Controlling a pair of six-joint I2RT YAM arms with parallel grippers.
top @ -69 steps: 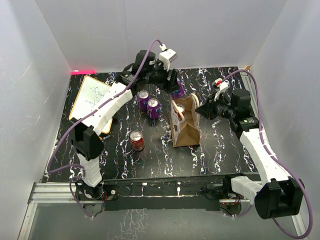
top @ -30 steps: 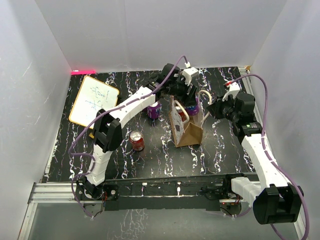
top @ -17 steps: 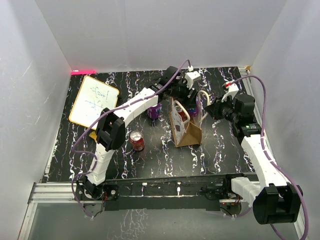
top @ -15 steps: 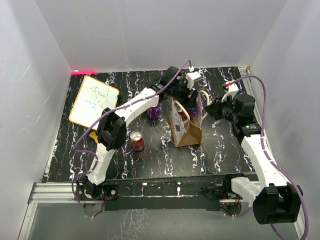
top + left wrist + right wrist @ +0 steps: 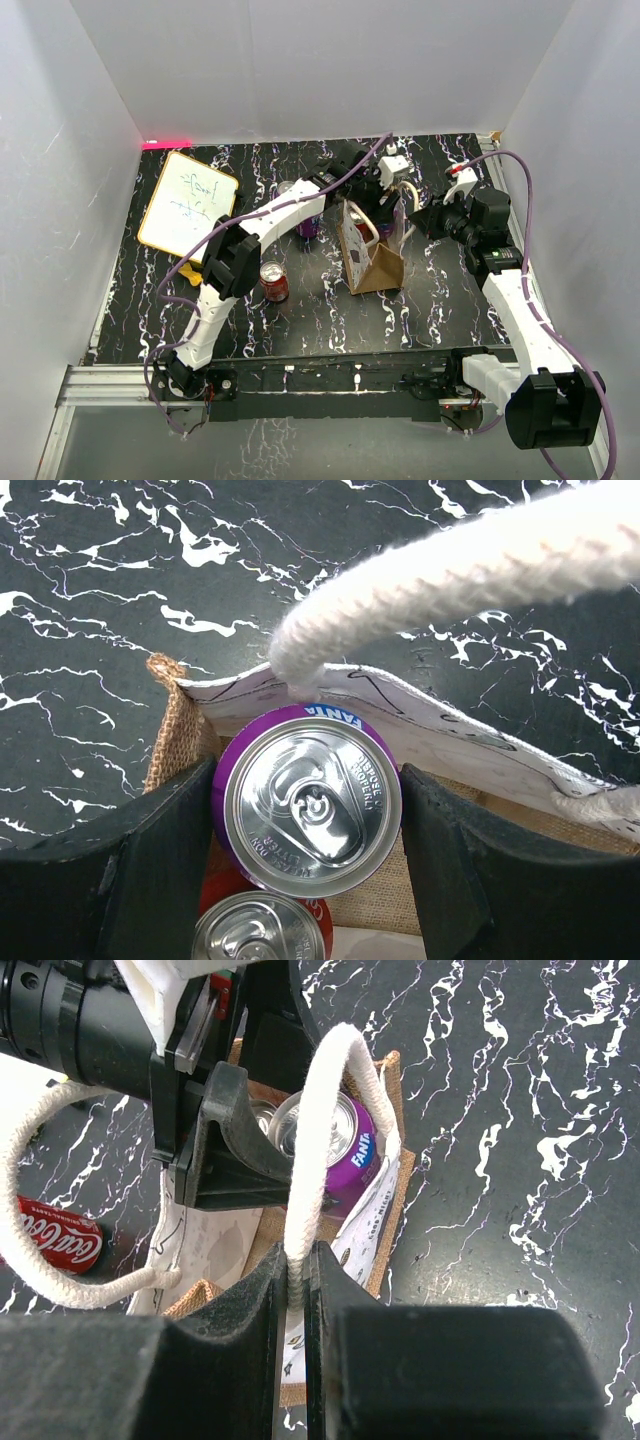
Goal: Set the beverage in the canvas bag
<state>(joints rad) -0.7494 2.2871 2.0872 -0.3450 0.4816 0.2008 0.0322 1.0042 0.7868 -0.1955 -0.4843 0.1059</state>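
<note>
Marble tabletop (image 5: 330, 300) — canvas bag (image 5: 375, 265), white walls (image 5: 300, 70)

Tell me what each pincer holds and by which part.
Left pincer: the purple can, gripped by its sides. Right pincer: the canvas bag, pinched by one cream handle.

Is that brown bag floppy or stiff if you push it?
Probably both. The bag keeps a boxy shape, so its walls seem fairly stiff. Its rope handle bends in a loop where the right gripper pinches it, so that looks floppy.
</note>
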